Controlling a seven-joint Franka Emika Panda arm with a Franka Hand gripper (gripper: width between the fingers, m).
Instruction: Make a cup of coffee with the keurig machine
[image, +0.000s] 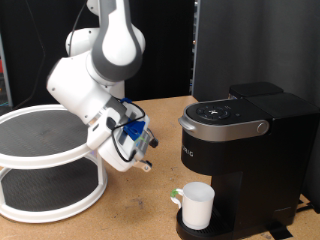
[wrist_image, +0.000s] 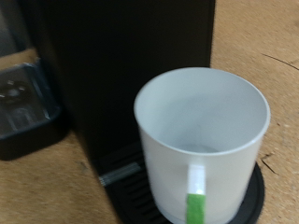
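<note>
The white cup (image: 197, 203) stands upright on the round drip tray (image: 222, 232) under the head of the black keurig machine (image: 250, 140). The machine's silver-grey lid handle (image: 228, 126) is down. The gripper (image: 146, 158) hangs off the white arm to the exterior view's left of the machine, apart from the cup, with nothing seen between its fingers. In the wrist view the cup (wrist_image: 201, 131) fills the middle, empty inside, its handle (wrist_image: 194, 194) with a green stripe facing the camera, and the machine's black body (wrist_image: 121, 56) behind it. No fingers show in that view.
A white two-tier round shelf (image: 45, 160) with dark mesh surfaces stands at the exterior view's left on the wooden table (image: 130, 215). A dark plastic tray-like part (wrist_image: 23, 107) shows beside the machine in the wrist view. A black backdrop stands behind.
</note>
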